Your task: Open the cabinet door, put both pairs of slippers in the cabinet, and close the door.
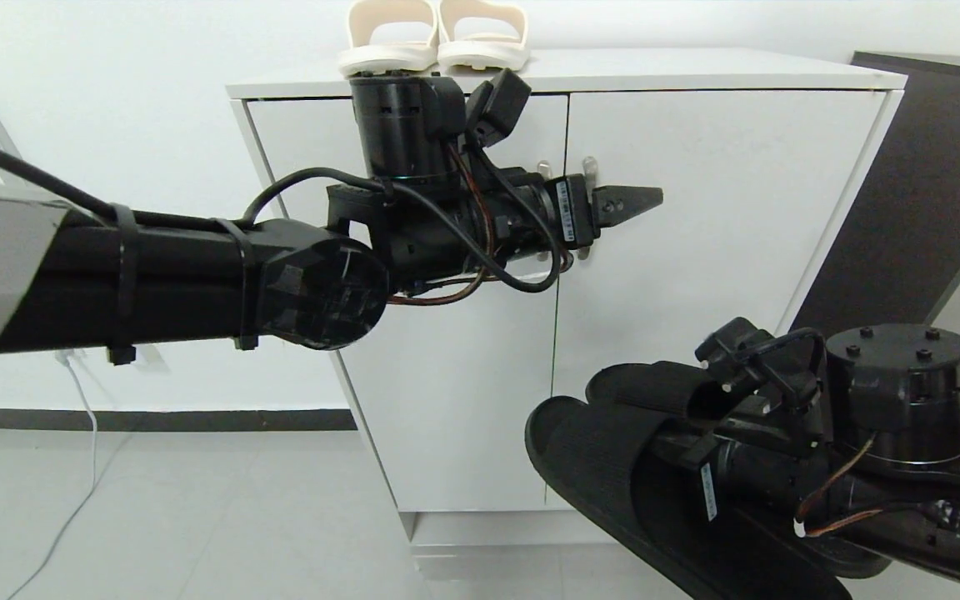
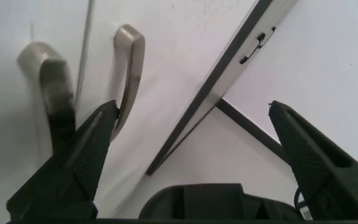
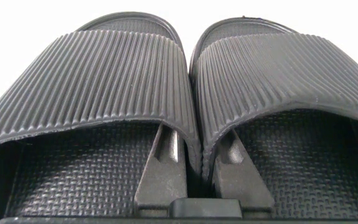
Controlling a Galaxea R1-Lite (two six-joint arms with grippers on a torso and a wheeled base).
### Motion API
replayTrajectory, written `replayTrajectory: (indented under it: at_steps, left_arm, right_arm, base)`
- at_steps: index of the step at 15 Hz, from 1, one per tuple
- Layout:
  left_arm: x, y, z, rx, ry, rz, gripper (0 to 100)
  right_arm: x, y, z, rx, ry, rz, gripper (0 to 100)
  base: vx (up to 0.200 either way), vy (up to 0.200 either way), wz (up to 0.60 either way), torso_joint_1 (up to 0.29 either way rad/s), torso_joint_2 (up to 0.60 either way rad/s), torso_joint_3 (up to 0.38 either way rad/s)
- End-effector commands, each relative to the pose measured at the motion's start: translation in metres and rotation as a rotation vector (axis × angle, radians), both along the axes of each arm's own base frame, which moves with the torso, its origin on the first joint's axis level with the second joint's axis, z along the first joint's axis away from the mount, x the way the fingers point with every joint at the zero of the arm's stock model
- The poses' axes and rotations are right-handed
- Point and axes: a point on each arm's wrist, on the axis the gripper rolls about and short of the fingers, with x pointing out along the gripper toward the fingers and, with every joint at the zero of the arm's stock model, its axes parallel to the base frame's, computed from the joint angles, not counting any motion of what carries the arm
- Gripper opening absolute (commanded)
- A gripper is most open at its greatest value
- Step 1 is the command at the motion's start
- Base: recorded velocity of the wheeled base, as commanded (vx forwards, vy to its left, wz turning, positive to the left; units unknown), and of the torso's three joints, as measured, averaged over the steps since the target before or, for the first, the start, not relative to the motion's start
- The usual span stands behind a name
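Head view has the left gripper (image 1: 617, 202) spread wide at the closed cabinet's door handle (image 1: 587, 169), likely to pull it open; cream slippers (image 1: 434, 37) sit on the cabinet top (image 1: 697, 79). Lower right, the right gripper (image 3: 201, 177) pinches the black slippers (image 1: 605, 450) by their touching inner sides, carrying both at once.

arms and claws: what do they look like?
Both arms are black. The left arm has black cables strapped along it, thin orange-brown wires at the wrist and a white label. The right arm has a round joint cap with screws, similar wires and label. The left claw has tapered black fingers with crosshatch texture; the right claw is tapered too.
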Motion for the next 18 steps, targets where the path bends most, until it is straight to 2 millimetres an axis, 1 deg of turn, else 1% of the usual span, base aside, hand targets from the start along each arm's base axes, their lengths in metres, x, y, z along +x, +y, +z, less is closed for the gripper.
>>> replayTrajectory:
  at_steps: [1, 3, 4, 8, 10, 11, 12, 14, 16, 18]
  left_arm:
    - [0.009, -0.006, -0.004, 0.001, 0.001, 0.005, 100]
    - [0.009, -0.008, -0.005, 0.006, 0.009, 0.001, 100]
    - [0.008, -0.009, -0.004, 0.005, 0.008, -0.002, 0]
    - [0.003, -0.006, -0.001, 0.002, 0.008, 0.000, 0]
    - [-0.007, -0.006, 0.001, 0.005, 0.014, -0.014, 0]
    - [-0.015, -0.005, 0.003, 0.006, 0.015, -0.025, 0]
    - [-0.028, -0.005, 0.005, 0.009, 0.016, -0.046, 0]
    - [-0.045, -0.007, 0.007, 0.011, 0.012, -0.077, 0]
    - [-0.062, -0.007, 0.014, 0.004, 0.002, -0.098, 0]
    - [-0.071, -0.007, 0.016, -0.001, 0.000, -0.075, 0]
  right_arm:
    - [0.000, 0.000, -0.001, -0.001, 0.001, 0.000, 0]
    - [-0.001, 0.000, 0.000, 0.000, 0.000, 0.000, 0]
    - [-0.001, 0.000, 0.000, 0.000, 0.000, 0.000, 0]
    - [-0.001, -0.001, 0.000, 0.001, -0.001, 0.000, 0]
    - [-0.006, -0.004, -0.002, -0.006, 0.005, 0.018, 0]
    - [-0.011, -0.006, -0.002, -0.015, -0.002, 0.051, 0]
    - [-0.018, -0.011, -0.001, -0.020, -0.020, 0.120, 0]
    - [-0.025, -0.016, 0.002, 0.003, -0.021, 0.195, 0]
    - [-0.027, -0.017, 0.001, 0.004, -0.017, 0.204, 0]
    - [-0.028, -0.017, 0.001, 0.003, -0.018, 0.204, 0]
  base:
    - [0.000, 0.000, 0.00, 0.000, 0.00, 0.000]
    - [0.000, 0.000, 0.00, 0.000, 0.00, 0.000]
    - [0.000, 0.000, 0.00, 0.000, 0.00, 0.000]
    - [0.000, 0.000, 0.00, 0.000, 0.00, 0.000]
    - [0.000, 0.000, 0.00, 0.000, 0.00, 0.000]
    - [0.000, 0.000, 0.00, 0.000, 0.00, 0.000]
    - [0.000, 0.000, 0.00, 0.000, 0.00, 0.000]
    - [0.000, 0.000, 0.00, 0.000, 0.00, 0.000]
    - [0.000, 0.000, 0.00, 0.000, 0.00, 0.000]
    - [0.000, 0.000, 0.00, 0.000, 0.00, 0.000]
